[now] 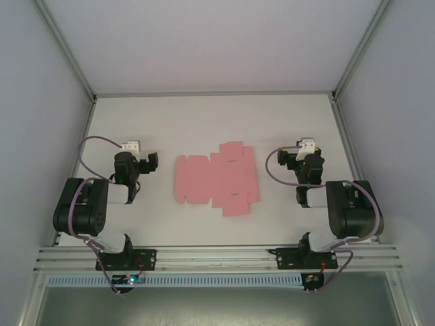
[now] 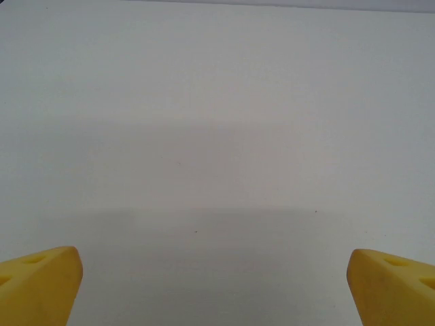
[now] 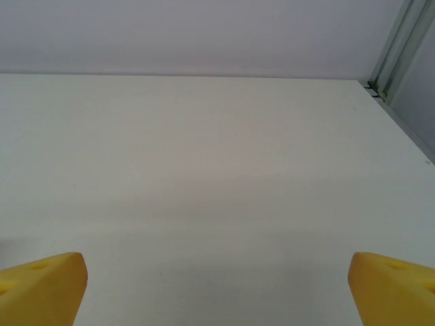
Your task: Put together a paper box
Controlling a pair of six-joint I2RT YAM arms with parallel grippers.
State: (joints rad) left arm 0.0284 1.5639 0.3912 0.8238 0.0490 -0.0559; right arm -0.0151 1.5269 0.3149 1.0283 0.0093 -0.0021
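Observation:
The paper box (image 1: 214,178) is a flat pink die-cut sheet with tabs and flaps, lying in the middle of the white table (image 1: 217,115) between the two arms. My left gripper (image 1: 138,161) rests to the left of the sheet, a short gap away, and my right gripper (image 1: 304,157) to its right. In the left wrist view the left gripper (image 2: 216,288) is open, its yellow fingertips (image 2: 37,282) wide apart over bare table. The right gripper (image 3: 217,288) is open too, yellow fingertips (image 3: 41,285) spread with nothing between them.
Grey walls close the table on three sides, with metal corner posts (image 3: 397,47) at the back. An aluminium rail (image 1: 217,257) carries both arm bases along the near edge. Bare table lies behind the sheet up to the back wall.

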